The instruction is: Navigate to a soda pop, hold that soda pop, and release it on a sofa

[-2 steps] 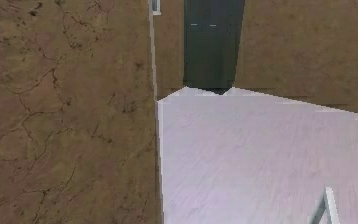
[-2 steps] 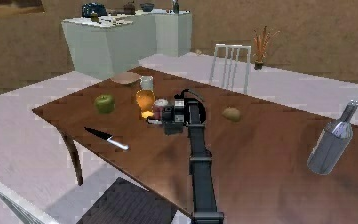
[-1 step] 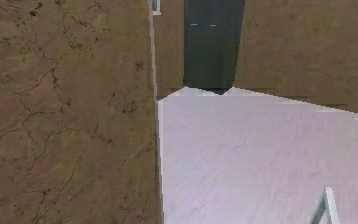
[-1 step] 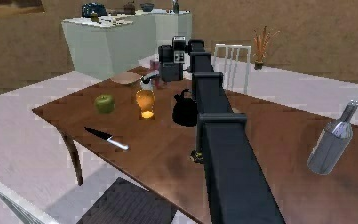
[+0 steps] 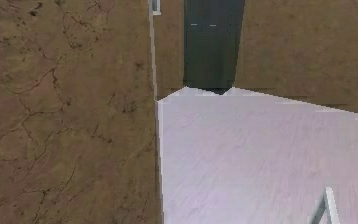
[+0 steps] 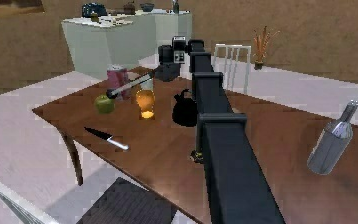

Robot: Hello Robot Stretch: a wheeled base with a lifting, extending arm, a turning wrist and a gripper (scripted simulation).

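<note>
We are looking at the soda pop [image 6: 117,77] first: it is showing as a short pinkish-red can, standing upright on the brown wooden table [image 6: 267,125], toward the far corner at about ten o'clock from the tabletop's middle. The arm [image 6: 222,130] is reaching across the table as a dark bar. The gripper [image 6: 119,90] is lying at its far end, its thin fingers [image 6: 137,80] slanting down toward eight o'clock.

In the arm side view the can is sitting at about twelve o'clock of the finger ends, right against them. We are not managing to tell whether the fingers are touching it, passing in front of it or going around it. Whether the fingers are apart or together we cannot tell. Since the can is resting on the table at the gripper's end, we also cannot tell whether the gripper is holding anything.

A green apple [image 6: 105,103] is lying at six o'clock of the finger ends, an orange cup [image 6: 145,104] at four o'clock and a black kettle [image 6: 185,108] past it at three o'clock. In the forward view a dark door [image 5: 212,45] is standing at twelve o'clock beyond pale floor [image 5: 257,150].
</note>
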